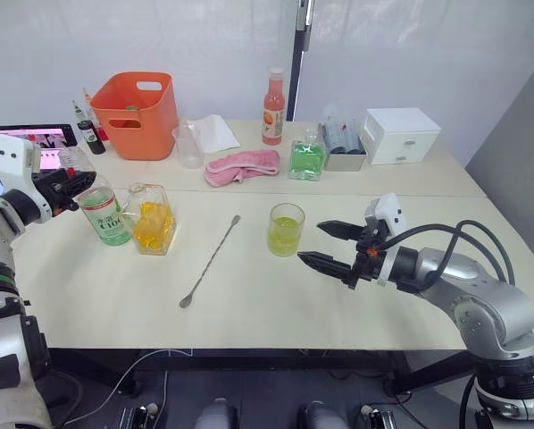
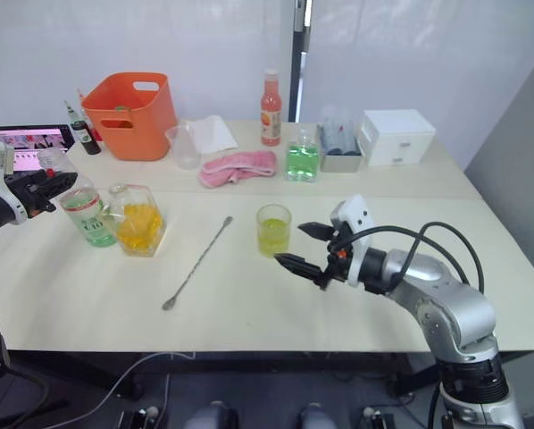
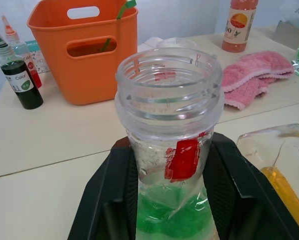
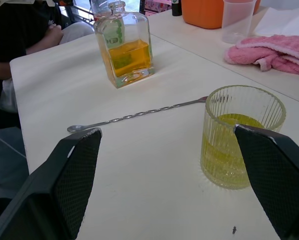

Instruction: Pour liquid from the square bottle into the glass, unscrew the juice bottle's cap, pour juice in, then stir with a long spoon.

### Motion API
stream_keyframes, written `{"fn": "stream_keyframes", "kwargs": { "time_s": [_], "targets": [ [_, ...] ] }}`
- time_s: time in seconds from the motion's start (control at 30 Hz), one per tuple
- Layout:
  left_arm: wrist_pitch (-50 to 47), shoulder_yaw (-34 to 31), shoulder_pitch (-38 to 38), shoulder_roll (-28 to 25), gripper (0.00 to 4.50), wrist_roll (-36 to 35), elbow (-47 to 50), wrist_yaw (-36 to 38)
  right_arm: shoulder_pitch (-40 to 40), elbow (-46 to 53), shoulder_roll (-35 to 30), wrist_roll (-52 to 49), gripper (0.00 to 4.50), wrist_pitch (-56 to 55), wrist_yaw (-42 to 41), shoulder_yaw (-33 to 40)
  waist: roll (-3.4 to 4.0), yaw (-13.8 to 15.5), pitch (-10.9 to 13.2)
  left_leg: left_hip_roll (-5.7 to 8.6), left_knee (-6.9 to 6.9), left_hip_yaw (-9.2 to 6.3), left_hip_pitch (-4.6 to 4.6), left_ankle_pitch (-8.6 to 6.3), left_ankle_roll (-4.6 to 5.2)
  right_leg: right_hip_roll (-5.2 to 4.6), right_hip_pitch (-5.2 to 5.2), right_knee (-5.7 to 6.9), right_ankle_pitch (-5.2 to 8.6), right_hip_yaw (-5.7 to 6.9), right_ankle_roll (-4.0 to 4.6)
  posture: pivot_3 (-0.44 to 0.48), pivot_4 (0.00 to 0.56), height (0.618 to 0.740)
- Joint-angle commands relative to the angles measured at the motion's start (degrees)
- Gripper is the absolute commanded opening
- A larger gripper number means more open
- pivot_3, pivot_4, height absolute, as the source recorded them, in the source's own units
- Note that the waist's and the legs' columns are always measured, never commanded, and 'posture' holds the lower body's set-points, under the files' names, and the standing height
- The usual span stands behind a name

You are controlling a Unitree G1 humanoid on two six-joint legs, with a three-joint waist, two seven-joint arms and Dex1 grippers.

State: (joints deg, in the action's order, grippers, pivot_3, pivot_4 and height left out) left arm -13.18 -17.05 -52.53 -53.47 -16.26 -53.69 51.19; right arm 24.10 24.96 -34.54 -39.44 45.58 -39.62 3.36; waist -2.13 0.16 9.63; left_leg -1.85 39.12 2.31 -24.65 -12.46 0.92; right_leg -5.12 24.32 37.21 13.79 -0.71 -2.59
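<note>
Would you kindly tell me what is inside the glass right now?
The glass holds yellow-green liquid, roughly half full. Nothing else shows inside; in the right wrist view the right claw's finger covers part of it.

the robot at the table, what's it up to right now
It is mixing a drink. The left gripper is letting go of the juice bottle, whose cap is already off. The right gripper hangs open beside the glass, which holds yellow-green liquid. The square bottle stands on the table, and the long spoon lies untouched between it and the glass.
</note>
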Motion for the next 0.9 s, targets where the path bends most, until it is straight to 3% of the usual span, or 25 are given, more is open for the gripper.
{"fn": "stream_keyframes", "kwargs": {
  "time_s": [0.03,0.17,0.2,0.6,0.73,0.9],
  "targets": [
    [-1.5,-1.9,-0.6,-1.1,2.95,-1.9,1.0,1.7,1.1,0.8,-0.7,-0.6,4.5,-0.6,0.5,2.4,0.0,0.0,0.0,0.0,0.0,0.0,-0.01,0.0,0.0,0.0,0.0,0.0,0.0,0.0,0.0,0.0,0.15,0.715],
    [-6.6,-4.4,0.8,-2.1,4.29,-5.7,5.4,5.5,1.2,0.1,-1.3,0.1,4.5,-0.9,0.8,2.6,0.0,-0.1,0.0,-0.01,0.0,0.0,-0.03,0.0,0.0,0.0,0.02,-0.01,0.0,0.0,0.0,0.0,0.15,0.715],
    [-7.3,-4.8,1.5,-2.4,4.41,-6.1,6.5,5.7,1.3,0.0,-1.5,0.0,4.5,-0.8,0.9,2.9,0.0,-0.1,0.0,-0.01,0.0,-0.01,-0.03,0.0,0.0,0.0,0.02,-0.01,0.0,0.0,0.0,0.0,0.15,0.715],
    [-17.5,-17.4,23.1,-8.2,4.41,-12.8,22.9,6.1,-5.3,-5.2,-6.7,1.4,4.5,-4.5,-1.4,11.7,0.0,-0.6,0.0,-0.06,-0.08,0.01,0.04,0.0,0.0,-0.06,0.01,-0.04,0.01,-0.02,0.01,0.0,0.15,0.715],
    [-18.8,-21.1,28.5,-8.1,4.41,-14.4,26.3,5.7,-7.2,-7.2,-7.6,1.7,4.5,-6.4,-2.6,13.4,0.0,-0.4,0.0,-0.08,-0.09,0.03,0.05,0.0,0.0,-0.08,0.0,-0.06,0.01,-0.01,0.01,0.0,0.15,0.715],
    [-22.4,-32.1,44.7,-4.9,4.41,-21.1,35.8,12.9,-14.9,-10.8,-7.7,3.6,4.5,-10.0,-1.6,20.6,0.01,-0.6,0.0,-0.11,-0.23,0.09,0.1,-0.04,0.04,-0.18,0.0,-0.15,0.02,-0.03,0.02,0.0,0.15,0.715]
  ]
}}
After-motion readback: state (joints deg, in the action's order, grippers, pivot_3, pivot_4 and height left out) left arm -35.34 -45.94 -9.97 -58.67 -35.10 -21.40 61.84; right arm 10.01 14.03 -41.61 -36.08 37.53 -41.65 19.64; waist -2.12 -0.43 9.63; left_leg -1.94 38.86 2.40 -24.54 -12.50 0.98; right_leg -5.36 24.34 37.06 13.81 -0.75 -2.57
